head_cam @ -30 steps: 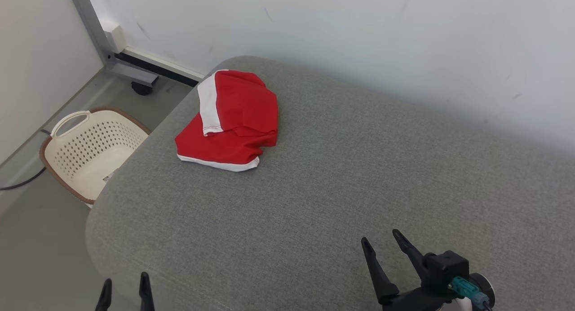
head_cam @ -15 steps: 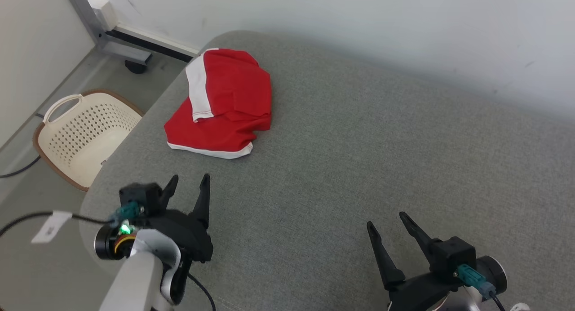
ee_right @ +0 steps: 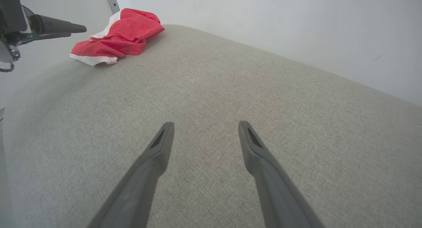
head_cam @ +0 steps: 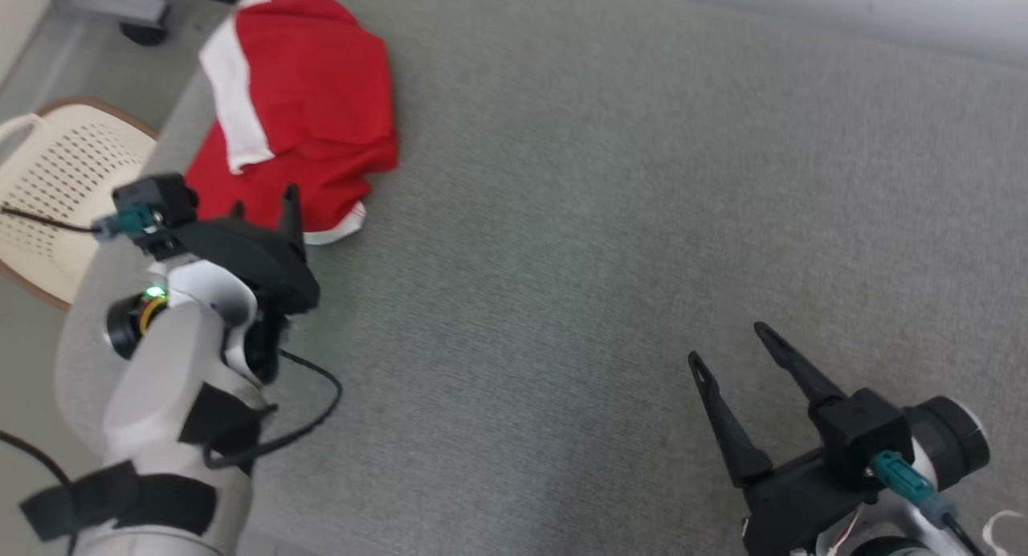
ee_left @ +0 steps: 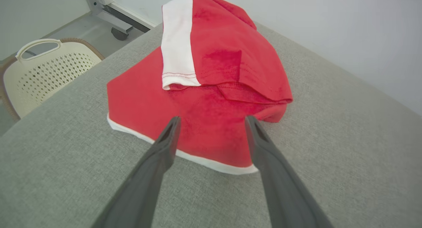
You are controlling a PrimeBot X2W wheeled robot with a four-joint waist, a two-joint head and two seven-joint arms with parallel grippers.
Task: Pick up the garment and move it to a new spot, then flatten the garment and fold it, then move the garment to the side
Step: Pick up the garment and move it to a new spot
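Left gripper [ee_left: 212, 119] has pushed forward since a moment ago, open jaws now at the white-edged near hem of the red garment [head_cam: 305, 98], the right gripper [head_cam: 727, 341] with jaws likewise open.

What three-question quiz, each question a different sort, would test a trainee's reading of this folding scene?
1. True or false: the left gripper is shut on the red garment.
2. Multiple choice: the trim on the garment's edge is A) white, B) black, C) yellow.
3. Short answer: which gripper is nearer the garment?

Key
1. False: its fingers are spread open, aimed at the garment's near part.
2. A.
3. The left; the right gripper hangs open over the bare grey cushion, well away from the cloth.
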